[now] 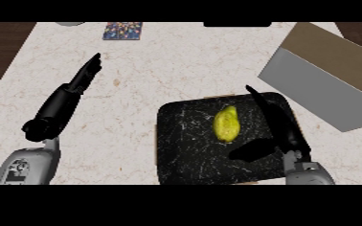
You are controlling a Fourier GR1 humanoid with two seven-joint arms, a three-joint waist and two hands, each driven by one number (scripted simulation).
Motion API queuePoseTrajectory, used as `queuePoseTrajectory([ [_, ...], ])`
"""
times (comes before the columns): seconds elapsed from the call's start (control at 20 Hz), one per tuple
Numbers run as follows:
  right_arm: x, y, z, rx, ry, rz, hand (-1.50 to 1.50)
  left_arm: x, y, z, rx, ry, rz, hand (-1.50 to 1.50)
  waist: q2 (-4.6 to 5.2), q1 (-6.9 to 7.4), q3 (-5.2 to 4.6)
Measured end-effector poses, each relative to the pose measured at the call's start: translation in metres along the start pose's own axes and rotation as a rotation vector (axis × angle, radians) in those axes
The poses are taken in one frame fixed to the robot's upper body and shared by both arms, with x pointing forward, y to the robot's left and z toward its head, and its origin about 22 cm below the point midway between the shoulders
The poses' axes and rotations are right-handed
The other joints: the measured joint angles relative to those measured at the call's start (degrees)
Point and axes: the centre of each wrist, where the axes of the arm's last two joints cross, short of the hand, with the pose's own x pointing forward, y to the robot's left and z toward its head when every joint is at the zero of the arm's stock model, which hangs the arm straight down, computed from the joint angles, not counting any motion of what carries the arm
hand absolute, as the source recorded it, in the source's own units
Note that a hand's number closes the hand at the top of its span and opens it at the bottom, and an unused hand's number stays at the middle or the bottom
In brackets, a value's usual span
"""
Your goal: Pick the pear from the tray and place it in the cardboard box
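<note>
Over the black tray point(191, 163), my right hand point(279, 124) stretches with fingers straight, just right of the pear point(226, 123) lying there. Cardboard box point(322, 76) sits beyond, right; my left hand point(67, 98) is held open above the worktop point(141, 76).

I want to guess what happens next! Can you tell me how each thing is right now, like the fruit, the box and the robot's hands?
pear: lying on the tray, not held.
tray: flat on the counter, carrying the pear.
cardboard box: open, nothing seen inside.
right hand: open, fingers straight, over the tray just right of the pear.
left hand: open, fingers straight, over the counter at the left, holding nothing.
colourful packet: flat on the counter, far edge.
</note>
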Motion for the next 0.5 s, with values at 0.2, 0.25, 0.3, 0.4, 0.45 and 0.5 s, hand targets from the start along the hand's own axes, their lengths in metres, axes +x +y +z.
queuePoseTrajectory([
  [0.2,0.000,0.006,-0.007,-0.001,0.030,0.020,-1.50,0.001,0.002,-0.007,0.001,-0.002,-0.002,0.00,0.00,-0.02,-0.01],
  [0.25,-0.005,0.007,-0.011,-0.001,0.038,0.025,-1.50,0.001,0.004,-0.002,0.001,-0.004,-0.005,0.00,0.00,0.05,-0.01],
  [0.3,-0.006,0.010,-0.015,0.003,0.047,0.028,-1.50,-0.001,0.005,0.001,0.001,-0.006,-0.007,0.00,0.01,0.07,0.00],
  [0.4,-0.010,0.012,-0.020,0.005,0.056,0.031,-1.50,0.000,0.004,0.001,-0.002,-0.004,-0.003,0.00,0.01,0.07,0.00],
  [0.45,-0.010,0.014,-0.025,0.008,0.059,0.031,-1.50,0.002,0.007,0.001,-0.002,-0.004,-0.003,0.00,0.01,0.07,0.00],
  [0.5,-0.008,0.019,-0.028,0.009,0.058,0.028,-1.50,0.001,0.006,0.001,-0.001,-0.005,-0.002,0.00,0.02,0.07,0.00],
])
